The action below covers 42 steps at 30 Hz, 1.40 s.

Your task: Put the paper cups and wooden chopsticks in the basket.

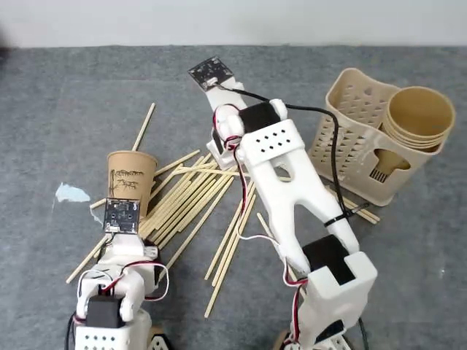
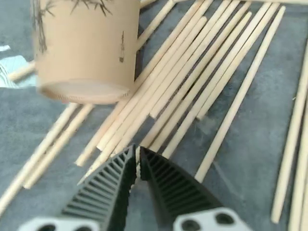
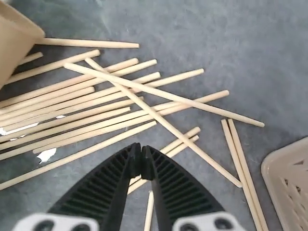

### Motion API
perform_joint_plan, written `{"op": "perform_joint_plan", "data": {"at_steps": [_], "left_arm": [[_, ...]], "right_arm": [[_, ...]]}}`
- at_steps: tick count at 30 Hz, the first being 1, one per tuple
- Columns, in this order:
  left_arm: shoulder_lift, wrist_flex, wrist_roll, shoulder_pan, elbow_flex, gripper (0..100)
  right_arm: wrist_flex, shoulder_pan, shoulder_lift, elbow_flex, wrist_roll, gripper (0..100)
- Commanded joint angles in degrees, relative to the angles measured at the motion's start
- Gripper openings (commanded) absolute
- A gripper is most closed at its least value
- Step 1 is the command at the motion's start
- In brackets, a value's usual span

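A beige perforated plastic basket (image 1: 349, 142) stands on the grey felt-covered table (image 1: 58, 109), and everything else is placed from it. Inside the basket sits a nested stack of tan paper cups (image 1: 419, 113), mouths up, filling one end of it. A heap of pale wooden chopsticks (image 1: 193, 200) lies spread over the table beside the basket, and its nearest sticks (image 1: 363, 212) reach the basket's foot. Beyond that heap, well apart from the basket, a single brown paper cup printed with a dark bamboo drawing (image 1: 131, 179) lies on its side among the sticks. A small pale blue scrap (image 1: 71, 193) lies farther still from the basket. The right arm's black ribbed claw (image 3: 141, 146) is closed on nothing. It hangs over the chopsticks on the basket's side of the heap, with a corner of the basket (image 3: 288, 178) near it. The left arm's black ribbed claw (image 2: 136, 149) is likewise pressed closed and empty. It hangs just above the sticks near the lone cup (image 2: 84, 48), well apart from the basket.
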Motion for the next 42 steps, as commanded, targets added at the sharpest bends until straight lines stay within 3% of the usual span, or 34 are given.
{"op": "perform_joint_plan", "data": {"at_steps": [1,4,8,14,19,23,29,35,42], "left_arm": [[-0.6,-0.1,-0.2,-5.3,-6.5,2],[-0.6,-2.2,-3.3,-9.2,-10.9,2],[-0.6,-6.7,-21.6,-12.6,-15.6,8],[-0.1,-10.3,-21.0,-15.0,-19.6,16],[4.2,-10.0,-23.6,-15.0,-23.4,17],[19.8,-9.2,-23.7,-15.0,-32.1,17],[48.9,-1.1,-23.9,-13.6,-52.4,17],[72.7,6.3,-23.9,-11.3,-68.3,29],[95.7,10.5,-24.0,-11.6,-82.6,30]], "right_arm": [[0.7,1.1,-0.6,-2.9,0.6,0.9],[0.7,1.7,-0.5,-2.9,0.6,0.9],[0.7,3.8,-0.5,-2.9,0.6,0.9],[0.4,7.6,-0.5,-1.7,0.6,0.9],[-2.4,7.6,-0.7,2.6,0.6,0.9],[-3.7,7.8,-0.7,3.4,0.6,0.9],[-3.6,7.9,-0.7,3.4,0.6,0.9],[-3.6,7.9,-0.7,3.5,0.6,0.9],[-3.6,7.9,-0.7,3.5,0.6,0.9]]}}
